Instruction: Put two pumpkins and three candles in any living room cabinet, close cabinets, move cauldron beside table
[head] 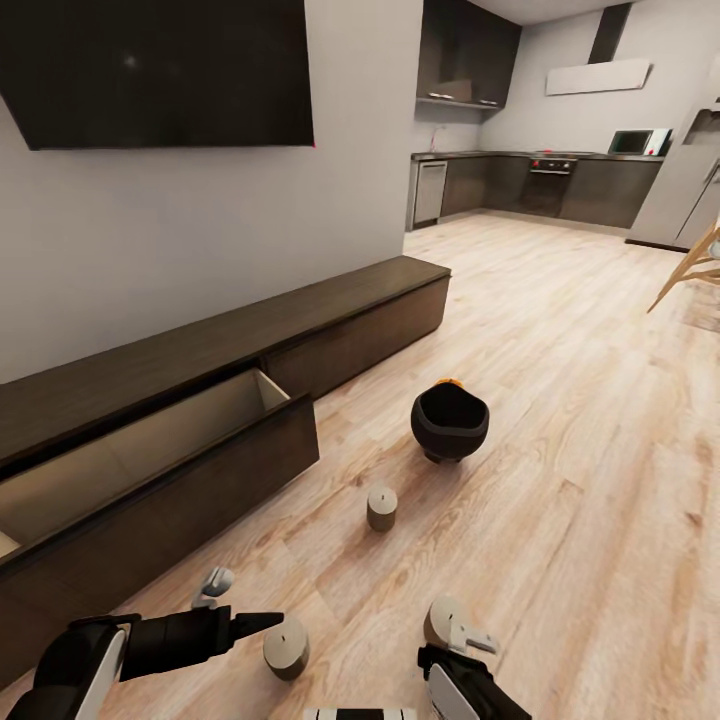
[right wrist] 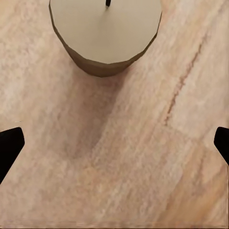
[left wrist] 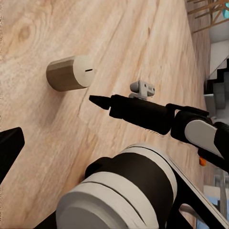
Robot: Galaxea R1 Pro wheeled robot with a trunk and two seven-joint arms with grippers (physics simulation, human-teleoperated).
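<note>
The dark-brown cabinet (head: 330, 310) runs along the wall, and its near drawer (head: 160, 440) is pulled open, showing pale wood inside. The black cauldron (head: 450, 420) stands on the floor. An orange pumpkin (head: 450, 382) peeks out just behind it. Three beige candles stand on the floor: one (head: 381, 507) mid-floor, one (head: 286, 647) by my left gripper (head: 262, 622), and one (head: 443, 620) partly under my right gripper (head: 462, 640). The right gripper (right wrist: 114, 143) hovers open over bare floor, with that candle (right wrist: 105, 33) just ahead. In the left wrist view a candle (left wrist: 70, 73) shows, and one finger (left wrist: 9, 148) sits far out.
A black TV (head: 160, 70) hangs above the cabinet. The grey kitchen (head: 540, 180) lies far back, with a fridge (head: 690, 190) at the right. Pale wooden legs (head: 690, 265) reach in at the right edge. Wood flooring (head: 560, 450) stretches to the right of the cauldron.
</note>
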